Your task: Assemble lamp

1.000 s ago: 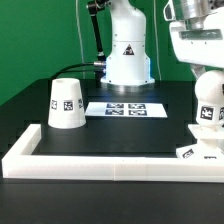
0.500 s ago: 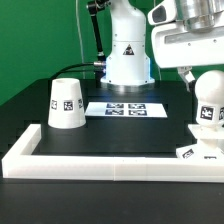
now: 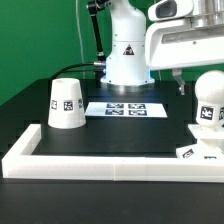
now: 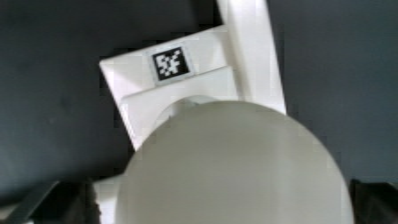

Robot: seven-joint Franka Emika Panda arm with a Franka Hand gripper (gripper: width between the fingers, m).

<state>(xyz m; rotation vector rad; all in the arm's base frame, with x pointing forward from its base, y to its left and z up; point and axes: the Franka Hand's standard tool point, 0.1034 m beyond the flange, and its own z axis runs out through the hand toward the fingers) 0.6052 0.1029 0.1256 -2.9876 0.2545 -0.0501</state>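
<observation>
The white ball-shaped bulb [image 3: 208, 102] stands upright on the flat square base [image 3: 203, 151] at the exterior view's right. My gripper [image 3: 197, 72] hangs just above the bulb's top, jaws open and holding nothing. In the wrist view the bulb [image 4: 231, 160] fills the space between my dark fingertips [image 4: 43, 200], and the tagged base [image 4: 169, 70] lies beyond it. The truncated-cone shade [image 3: 65, 103] with its tag stands alone at the exterior view's left.
The marker board [image 3: 127, 109] lies in front of the robot's white pedestal [image 3: 127, 50]. The long white bar frame [image 3: 110, 163] runs along the table's front and up the left side; a stretch of it shows in the wrist view [image 4: 249, 40].
My gripper has turned in place above the bulb. The bulb stays standing on the base. The shade has not moved.
</observation>
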